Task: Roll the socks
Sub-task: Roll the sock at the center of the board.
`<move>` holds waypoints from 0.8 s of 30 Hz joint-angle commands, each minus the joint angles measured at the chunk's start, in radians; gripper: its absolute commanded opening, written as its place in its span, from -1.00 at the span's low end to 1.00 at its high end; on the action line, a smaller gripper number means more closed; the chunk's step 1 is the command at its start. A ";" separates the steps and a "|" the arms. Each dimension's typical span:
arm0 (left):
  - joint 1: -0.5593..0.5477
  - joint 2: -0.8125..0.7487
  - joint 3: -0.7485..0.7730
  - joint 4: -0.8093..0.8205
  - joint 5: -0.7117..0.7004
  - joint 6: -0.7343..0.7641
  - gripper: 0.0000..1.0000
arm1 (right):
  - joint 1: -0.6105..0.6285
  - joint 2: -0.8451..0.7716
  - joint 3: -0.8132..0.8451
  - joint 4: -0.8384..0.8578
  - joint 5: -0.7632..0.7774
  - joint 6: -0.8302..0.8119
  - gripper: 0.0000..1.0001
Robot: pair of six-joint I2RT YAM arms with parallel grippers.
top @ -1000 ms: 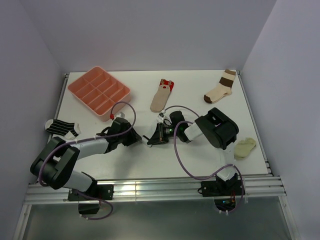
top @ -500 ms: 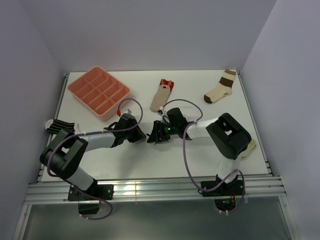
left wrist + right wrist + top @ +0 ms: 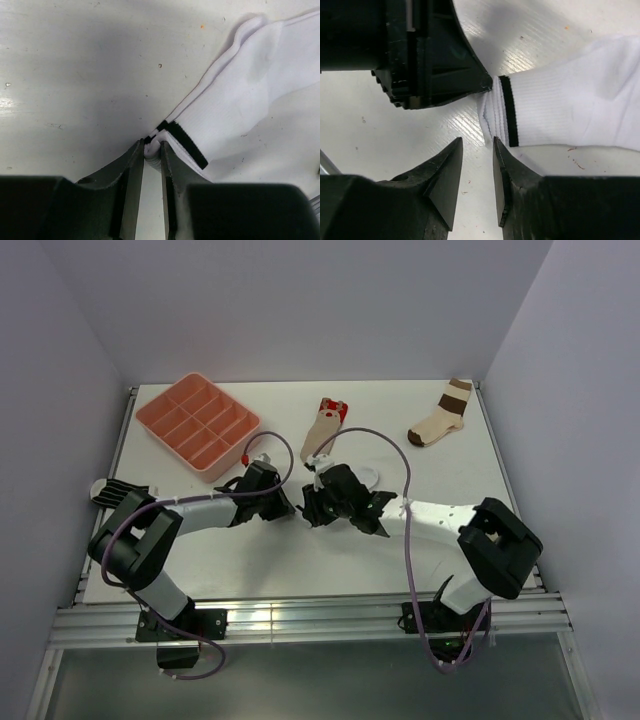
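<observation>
Nearest, at the middle of the white tabletop [image 3: 300, 555], the left arm's fingers [image 3: 141, 151] are pinched almost shut on the cuff of the white fabric sock with two black bands [image 3: 240, 100], which lies flat. The right arm's fingers [image 3: 455, 151] stand slightly apart just beside that cuff, gripping nothing. At the left edge lies the black-and-white thin-striped sock [image 3: 115, 490]; farther back, the tan sock with a red end [image 3: 322, 432].

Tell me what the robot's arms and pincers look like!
The left arm and right arm have chunky black joints with white tubes between them. A thin purple cable loops along each one. The left pincer and right pincer each have two black, pointed, wedge-shaped fingers.
</observation>
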 commanded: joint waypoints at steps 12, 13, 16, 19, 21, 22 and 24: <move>-0.010 0.075 0.002 -0.196 -0.040 0.078 -0.49 | 0.049 0.131 0.023 0.103 0.085 -0.121 -0.39; -0.010 0.075 0.002 -0.197 -0.040 0.078 -0.49 | 0.051 0.139 0.026 0.102 0.085 -0.123 -0.38; -0.010 0.076 0.008 -0.203 -0.041 0.084 -0.49 | 0.051 0.157 0.021 0.105 0.083 -0.129 -0.38; -0.010 0.076 0.011 -0.206 -0.040 0.084 -0.49 | 0.052 0.171 0.011 0.106 0.086 -0.130 -0.39; -0.010 0.078 0.014 -0.209 -0.038 0.084 -0.49 | 0.054 0.180 0.006 0.108 0.088 -0.134 -0.36; -0.010 0.078 0.014 -0.211 -0.037 0.083 -0.49 | 0.058 0.185 0.001 0.108 0.088 -0.134 -0.32; -0.010 0.076 0.018 -0.213 -0.035 0.078 -0.49 | 0.064 0.201 0.001 0.102 0.095 -0.137 -0.25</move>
